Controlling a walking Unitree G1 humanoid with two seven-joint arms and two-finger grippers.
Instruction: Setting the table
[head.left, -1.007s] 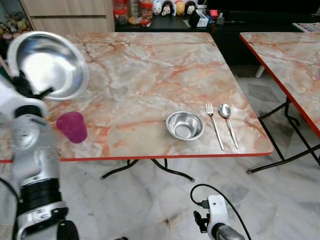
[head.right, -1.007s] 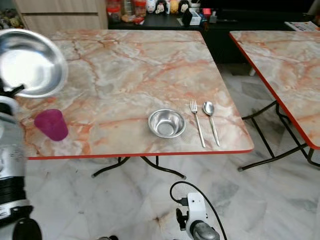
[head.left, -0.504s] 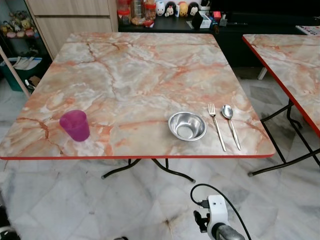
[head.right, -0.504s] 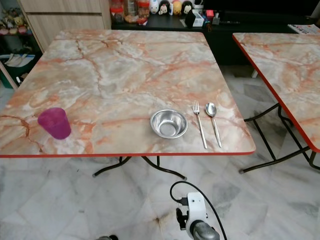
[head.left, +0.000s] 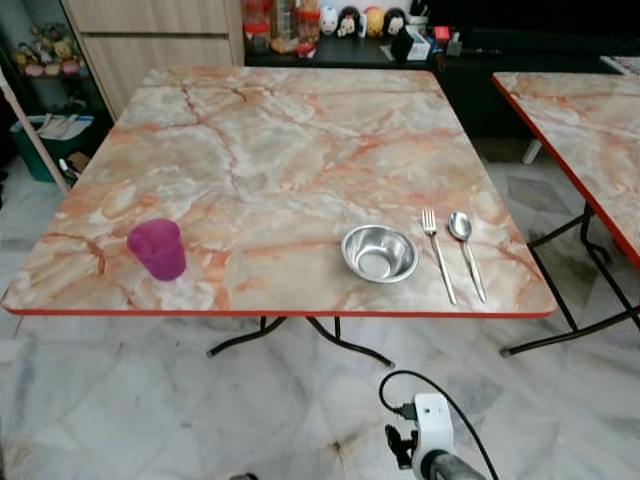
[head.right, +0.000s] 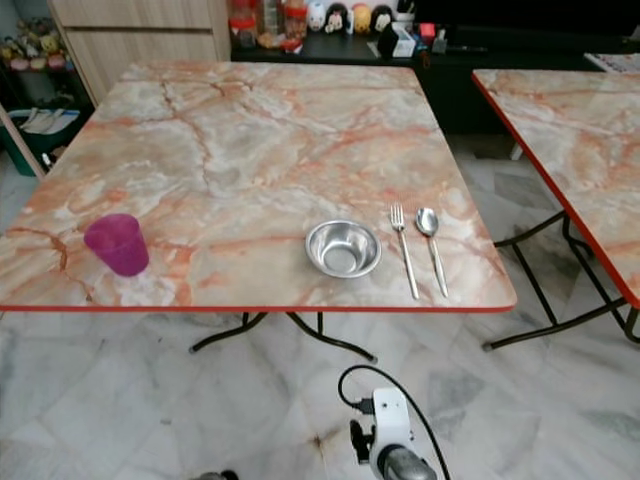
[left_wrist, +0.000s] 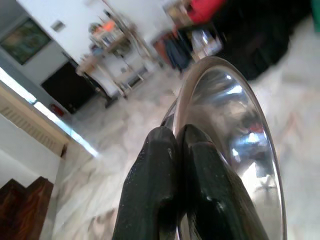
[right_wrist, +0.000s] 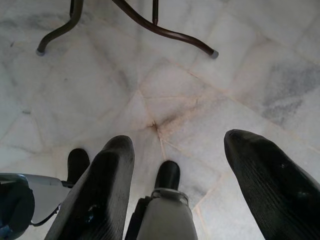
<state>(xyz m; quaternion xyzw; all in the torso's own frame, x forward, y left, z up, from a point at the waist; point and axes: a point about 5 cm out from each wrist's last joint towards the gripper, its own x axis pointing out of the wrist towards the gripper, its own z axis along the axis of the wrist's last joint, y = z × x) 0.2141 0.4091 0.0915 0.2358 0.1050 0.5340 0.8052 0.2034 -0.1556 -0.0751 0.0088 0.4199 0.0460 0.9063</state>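
Left hand (left_wrist: 172, 185) clamped on steel plate's (left_wrist: 235, 150) rim, off the desk (head.left: 290, 140).
Right hand (right_wrist: 180, 185) hangs open, empty; plate likely goes beside bowl (head.left: 379, 253), fork (head.left: 437, 254), spoon (head.left: 465, 250).

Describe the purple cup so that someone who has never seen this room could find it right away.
On the marble-patterned table with the red edge, look toward the near left corner. The purple cup stands there upright and alone, well apart from the small steel bowl, fork and spoon; it is the only coloured item.
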